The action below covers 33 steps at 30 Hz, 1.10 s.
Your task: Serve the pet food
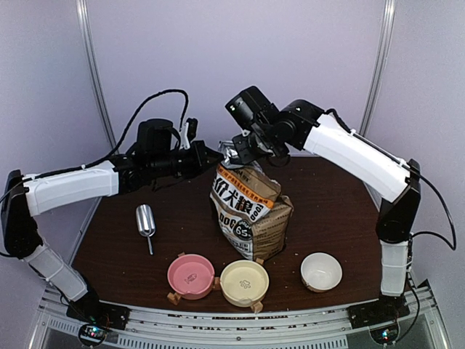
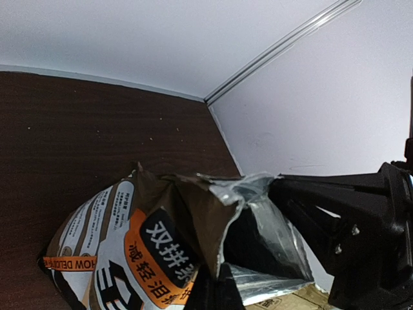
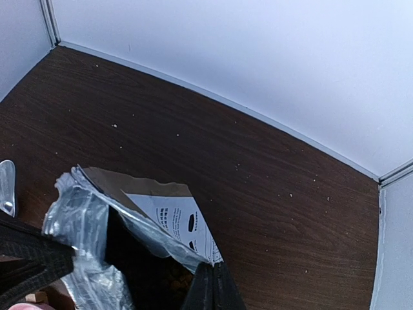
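left gripper [image 1: 211,155] and right gripper [image 1: 236,153] pinched shut on bag [image 1: 247,211] mouth, 9 and 3 o'clock. pet food [image 3: 175,281] loose inside bag: light, free-flowing, spills easily. likely better taken with scoop [image 1: 145,220] at bag's 9 o'clock.
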### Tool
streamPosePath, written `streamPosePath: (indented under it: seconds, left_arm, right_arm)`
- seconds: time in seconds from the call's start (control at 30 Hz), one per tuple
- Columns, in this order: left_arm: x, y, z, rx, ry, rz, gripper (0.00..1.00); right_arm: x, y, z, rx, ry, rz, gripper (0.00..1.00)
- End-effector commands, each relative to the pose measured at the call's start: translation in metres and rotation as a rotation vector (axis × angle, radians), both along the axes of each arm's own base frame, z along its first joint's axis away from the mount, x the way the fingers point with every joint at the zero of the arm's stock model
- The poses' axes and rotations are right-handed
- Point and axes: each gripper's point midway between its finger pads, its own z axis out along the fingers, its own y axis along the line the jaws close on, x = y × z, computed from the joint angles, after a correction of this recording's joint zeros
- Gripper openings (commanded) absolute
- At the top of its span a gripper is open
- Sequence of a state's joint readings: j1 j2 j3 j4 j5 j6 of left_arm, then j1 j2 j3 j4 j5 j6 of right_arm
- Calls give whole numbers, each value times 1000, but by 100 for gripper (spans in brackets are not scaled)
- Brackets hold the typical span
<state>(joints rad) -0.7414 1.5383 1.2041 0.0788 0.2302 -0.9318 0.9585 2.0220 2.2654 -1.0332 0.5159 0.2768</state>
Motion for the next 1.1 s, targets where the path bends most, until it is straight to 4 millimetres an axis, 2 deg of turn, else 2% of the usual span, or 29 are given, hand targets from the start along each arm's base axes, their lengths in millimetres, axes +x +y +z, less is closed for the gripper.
streamPosePath:
  seconds: [0.0,0.2,0.3,0.33,0.43,0.5,0.57,0.67,0.87,1.07]
  left_arm:
    - [-11,21,56,-28,-115,35,0]
    - [-18,38,68,27,-135,63,0]
    - [-19,39,69,62,-138,55,0]
    - [-20,38,70,67,-140,48,2]
    - [-23,36,71,76,-141,25,29]
    - [-26,32,71,76,-136,2,45]
    - [-30,27,70,75,-130,-11,57]
    - [-37,16,67,75,-117,-32,69]
    - [-41,0,50,72,-44,-40,76]
    - [-44,-13,43,41,-9,-52,75]
  right_arm:
    - [16,-41,27,14,-54,-99,0]
    - [20,-52,27,1,-48,-113,0]
    - [18,-44,26,33,-10,-51,0]
    - [15,-40,27,46,2,-22,0]
    - [2,-24,32,103,49,93,2]
    - [-8,-19,36,134,75,145,18]
    - [-17,-20,39,152,92,170,33]
    - [-27,-23,45,171,92,187,45]
    - [-46,-12,44,182,115,243,65]
    - [-42,-7,18,116,137,210,67]
